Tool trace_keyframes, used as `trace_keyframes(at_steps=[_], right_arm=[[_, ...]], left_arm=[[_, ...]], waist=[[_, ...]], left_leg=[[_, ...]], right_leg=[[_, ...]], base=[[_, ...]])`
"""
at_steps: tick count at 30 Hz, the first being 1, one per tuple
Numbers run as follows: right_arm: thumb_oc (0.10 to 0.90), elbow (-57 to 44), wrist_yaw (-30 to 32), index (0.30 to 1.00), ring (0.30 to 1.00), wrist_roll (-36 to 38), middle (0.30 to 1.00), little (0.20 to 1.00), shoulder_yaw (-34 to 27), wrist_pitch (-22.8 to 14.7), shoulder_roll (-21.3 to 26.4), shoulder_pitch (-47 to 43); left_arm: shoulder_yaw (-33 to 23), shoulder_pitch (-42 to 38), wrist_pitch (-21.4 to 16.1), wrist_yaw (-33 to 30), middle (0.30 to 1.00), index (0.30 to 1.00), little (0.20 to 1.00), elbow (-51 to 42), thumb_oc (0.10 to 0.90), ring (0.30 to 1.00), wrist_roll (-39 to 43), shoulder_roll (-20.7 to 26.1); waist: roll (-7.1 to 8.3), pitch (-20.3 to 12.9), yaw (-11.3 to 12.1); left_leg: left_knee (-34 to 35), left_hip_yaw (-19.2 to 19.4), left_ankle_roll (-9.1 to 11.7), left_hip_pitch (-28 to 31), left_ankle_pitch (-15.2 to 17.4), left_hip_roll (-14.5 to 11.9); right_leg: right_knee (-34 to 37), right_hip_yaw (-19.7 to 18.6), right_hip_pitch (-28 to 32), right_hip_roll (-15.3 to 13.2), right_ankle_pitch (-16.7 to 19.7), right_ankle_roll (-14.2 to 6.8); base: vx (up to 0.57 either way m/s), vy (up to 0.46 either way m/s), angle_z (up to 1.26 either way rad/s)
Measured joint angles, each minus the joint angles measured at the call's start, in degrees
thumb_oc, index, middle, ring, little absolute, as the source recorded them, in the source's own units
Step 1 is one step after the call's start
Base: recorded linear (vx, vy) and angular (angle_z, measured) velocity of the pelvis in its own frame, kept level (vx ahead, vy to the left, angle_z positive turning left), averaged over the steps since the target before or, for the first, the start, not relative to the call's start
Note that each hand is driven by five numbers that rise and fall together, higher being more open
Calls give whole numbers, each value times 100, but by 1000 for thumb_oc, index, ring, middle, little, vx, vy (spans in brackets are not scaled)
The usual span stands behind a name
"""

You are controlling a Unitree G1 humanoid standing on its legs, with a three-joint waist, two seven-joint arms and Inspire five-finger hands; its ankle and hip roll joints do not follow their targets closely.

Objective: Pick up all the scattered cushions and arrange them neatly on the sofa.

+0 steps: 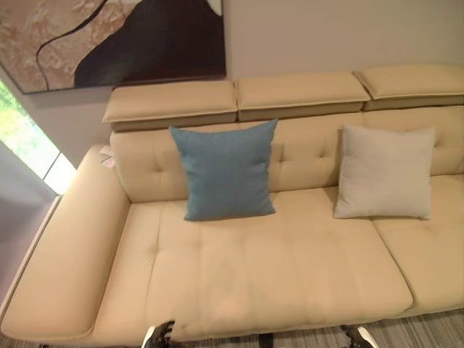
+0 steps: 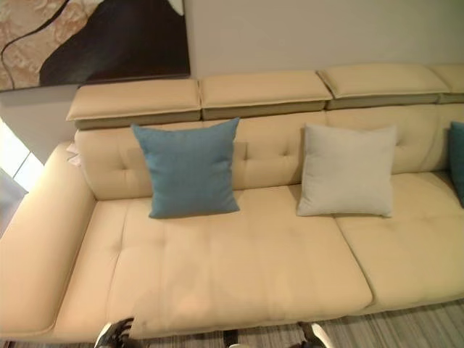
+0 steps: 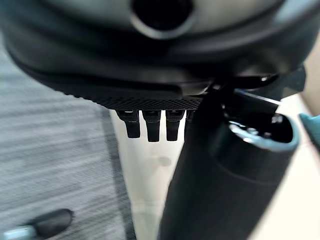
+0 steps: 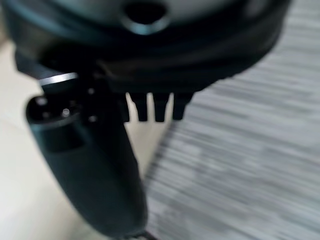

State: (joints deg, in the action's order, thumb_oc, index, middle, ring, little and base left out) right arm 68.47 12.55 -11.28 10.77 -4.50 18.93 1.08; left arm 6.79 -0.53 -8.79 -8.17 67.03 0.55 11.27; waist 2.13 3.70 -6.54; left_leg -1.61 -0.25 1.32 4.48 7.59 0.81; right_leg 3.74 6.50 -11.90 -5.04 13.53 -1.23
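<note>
Two cushions upright against the sofa (image 1: 290,268) back — blue cushion (image 1: 226,170), grey cushion (image 1: 386,172), well apart. Left hand (image 3: 150,125) and right hand (image 4: 155,107) raised, fingers relaxed, empty. Advice: seek further cushions — square each upright.

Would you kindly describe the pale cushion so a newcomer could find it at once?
On the cream sofa under the wall painting, two cushions lean against the backrest. The pale grey cushion is the right-hand one; its neighbour, the blue cushion, is plainly blue.
</note>
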Motion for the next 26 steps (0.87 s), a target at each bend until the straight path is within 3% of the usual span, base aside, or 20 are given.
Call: trace_keyframes(at_steps=[3, 4, 5, 7, 8, 10, 13, 14, 15, 16, 17, 18, 22, 26], right_arm=[[800, 82, 3, 900, 900, -56, 900, 900, 2, 6, -114, -48], [800, 84, 3, 900, 900, -104, 900, 900, 0, 15, -150, -72], [800, 79, -1, 900, 900, -106, 900, 900, -1, 14, -172, -81], [800, 88, -11, 900, 900, -108, 900, 900, 0, 13, -210, -86], [800, 109, -45, 900, 900, -100, 900, 900, 4, 31, -224, -127], [800, 113, -67, 900, 900, -96, 900, 900, 3, 31, -219, -224], [800, 106, -117, 900, 900, -80, 900, 900, 7, 12, -224, -252], [800, 125, -115, 900, 900, -63, 900, 900, 4, 12, -227, -293], [800, 121, -112, 900, 900, -63, 900, 900, 1, 12, -235, -304], [800, 121, -111, 900, 900, -60, 900, 900, -2, 15, -268, -365], [800, 131, -107, 900, 900, -58, 900, 900, -9, 21, -264, -421], [800, 121, -94, 900, 900, -31, 900, 900, -14, 11, -249, -418], [800, 98, -93, 900, 900, 80, 900, 900, -12, 16, -244, -419], [800, 156, -86, 900, 900, 90, 900, 900, -16, 24, -193, -320]], left_arm=[[16, 69, 11, 9, 900, 900, 900, 96, 800, 900, 1, 21], [22, 125, 16, 8, 900, 900, 900, 135, 800, 900, 5, 20], [22, 143, 21, 8, 900, 900, 900, 169, 800, 900, 19, 39], [-12, 203, 44, 3, 900, 900, 900, 173, 800, 900, 51, 90], [-19, 216, 42, -24, 900, 900, 900, 124, 800, 900, 54, 147], [-30, 250, 49, -54, 900, 900, 900, 81, 800, 900, 59, 202], [-67, 342, 76, -112, 900, 900, 900, 103, 800, 900, 59, 299], [-64, 400, 120, -121, 900, 900, 900, 144, 800, 900, 60, 351], [-81, 418, 142, -127, 900, 900, 900, 164, 800, 900, 61, 372], [-89, 453, 176, -126, 900, 900, 900, 195, 800, 900, 65, 427], [-126, 453, 212, -139, 900, 900, 900, 259, 800, 900, 71, 371], [-96, 499, 233, -121, 900, 900, 900, 261, 800, 900, 70, 327], [-11, 519, 231, -117, 900, 900, 900, 261, 800, 900, 159, 233], [-7, 445, 232, -111, 900, 900, 900, 260, 800, 900, 160, 223]], waist=[[275, -16, 25], [294, 20, 33], [282, 37, 35], [245, 113, 107], [113, 215, 294], [-168, 380, 431], [-229, 360, 551], [-185, 323, 641], [-141, 299, 685], [3, 249, 729], [-47, 225, 733], [-65, 115, 725], [35, -177, 765], [-19, -289, 711]], left_leg=[[-10, 116, -151, -59, -105, 294], [-28, 163, -284, -144, -190, 421], [-72, 192, -365, -223, -246, 463], [5, 255, -477, -245, -347, 517], [-5, 397, -596, -356, -414, 412], [23, 412, -670, -381, -523, 160], [140, 345, -628, -375, -677, 35], [211, 335, -571, -392, -737, -14], [239, 325, -526, -397, -749, -2], [290, 354, -365, -412, -782, 7], [377, 323, -295, -381, -840, -53], [458, 303, -241, -374, -888, -153], [476, 331, -153, -381, -942, -335], [484, 317, -83, -375, -977, -440]], right_leg=[[23, -112, -108, -314, 77, -252], [20, -58, -185, -478, -214, -651], [-15, -43, -229, -552, -359, -857], [-227, -51, -321, -595, -430, -1040], [-1342, -199, -872, -516, -862, -892], [-2732, -161, -1116, -257, -1390, -819], [-3508, -218, -770, -111, -1950, -850], [-3359, -191, -311, -130, -2161, -965], [-2966, -160, -13, -160, -2243, -916], [-1898, -122, 526, -102, -2370, -525], [-1523, -72, 660, -6, -2125, -267], [-1195, -72, 766, 116, -1978, -206], [-900, -190, 852, 386, -1828, -43], [-568, -172, 1024, 476, -1645, 9]], base=[[-196, 77, -19], [-335, 103, -11], [-468, 142, -9], [-373, 114, -9], [-234, 59, -14], [-194, 26, -8], [-79, -47, 7], [5, -134, -7], [17, -177, -20], [17, -131, -15], [20, -83, -14], [-4, -87, -7], [-16, -87, -12], [-16, -37, -2]])
